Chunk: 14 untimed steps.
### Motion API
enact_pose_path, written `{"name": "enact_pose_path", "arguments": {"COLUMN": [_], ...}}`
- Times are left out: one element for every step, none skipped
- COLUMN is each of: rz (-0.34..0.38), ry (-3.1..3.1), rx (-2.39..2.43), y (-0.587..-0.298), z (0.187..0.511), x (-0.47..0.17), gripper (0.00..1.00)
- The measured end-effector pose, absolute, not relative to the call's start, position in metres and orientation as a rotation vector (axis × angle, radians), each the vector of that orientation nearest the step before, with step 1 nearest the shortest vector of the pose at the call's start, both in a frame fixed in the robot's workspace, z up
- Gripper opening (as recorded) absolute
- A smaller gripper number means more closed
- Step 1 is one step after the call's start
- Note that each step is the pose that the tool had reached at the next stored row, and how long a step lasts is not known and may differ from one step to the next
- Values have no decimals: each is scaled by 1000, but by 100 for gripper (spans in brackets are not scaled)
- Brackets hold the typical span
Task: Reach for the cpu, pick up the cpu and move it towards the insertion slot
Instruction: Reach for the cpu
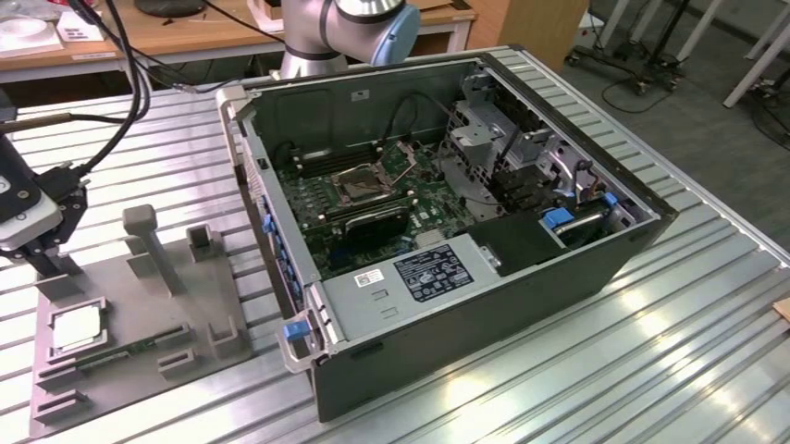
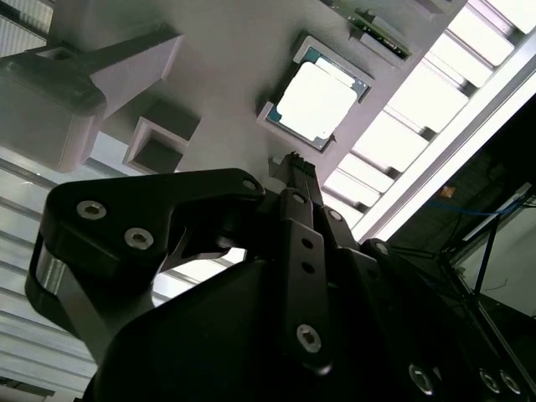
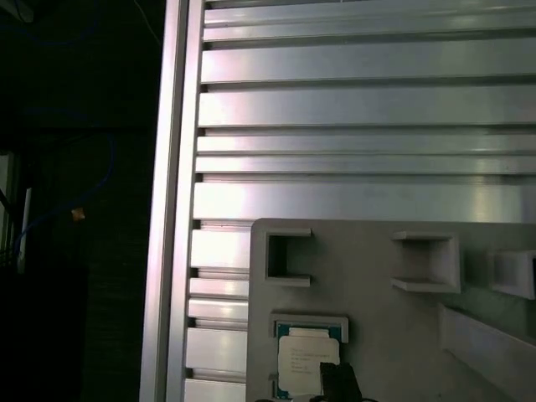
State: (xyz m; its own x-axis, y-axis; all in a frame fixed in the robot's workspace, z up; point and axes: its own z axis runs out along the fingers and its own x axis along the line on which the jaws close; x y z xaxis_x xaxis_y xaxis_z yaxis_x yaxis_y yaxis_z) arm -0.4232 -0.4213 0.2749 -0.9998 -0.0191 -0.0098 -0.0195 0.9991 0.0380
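The cpu [image 1: 74,328] is a small silver-faced square chip lying in a recess of the grey fixture plate [image 1: 148,305] at the exterior view's left. It also appears in both wrist views [image 2: 318,100] [image 3: 306,360]. My gripper [image 1: 52,266] hangs low over the plate's far end, a short way from the cpu and not holding it. Its black tip [image 2: 293,163] [image 3: 337,381] points close to the chip's edge. The insertion slot [image 1: 364,185], dark-centred with a silvery frame, sits on the motherboard inside the open computer case [image 1: 469,305].
Grey posts [image 1: 142,245] and small brackets [image 1: 198,242] stand on the fixture plate near the gripper. A green memory stick [image 1: 124,351] lies beside the cpu. The ribbed aluminium table [image 1: 593,370] has its edge close to the plate [image 3: 172,251]. Cables [image 1: 111,139] hang at the left.
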Motion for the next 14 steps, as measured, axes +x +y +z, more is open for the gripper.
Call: {"name": "enact_pose_path", "arguments": {"rz": [60, 59, 59, 59, 59, 59, 59, 59, 59, 59, 59, 59, 59, 58], "ry": [3132, 3132, 3132, 3132, 3132, 3132, 3132, 3132, 3132, 3132, 3132, 3132, 3132, 3132], "rx": [-30, -30, -30, -30, -30, -30, -30, -30, -30, -30, -30, -30, -30, -30], "y": [-421, -421, -421, -421, -421, -421, -421, -421, -421, -421, -421, -421, -421, -421], "z": [274, 274, 273, 272, 271, 270, 269, 268, 267, 266, 265, 264, 263, 262], "x": [-423, -423, -423, -423, -423, -424, -424, -425, -425, -426, -427, -428, -428, -429], "gripper": [10, 10, 10, 10, 10, 10, 10, 10, 10, 10, 10, 10, 10, 10]}}
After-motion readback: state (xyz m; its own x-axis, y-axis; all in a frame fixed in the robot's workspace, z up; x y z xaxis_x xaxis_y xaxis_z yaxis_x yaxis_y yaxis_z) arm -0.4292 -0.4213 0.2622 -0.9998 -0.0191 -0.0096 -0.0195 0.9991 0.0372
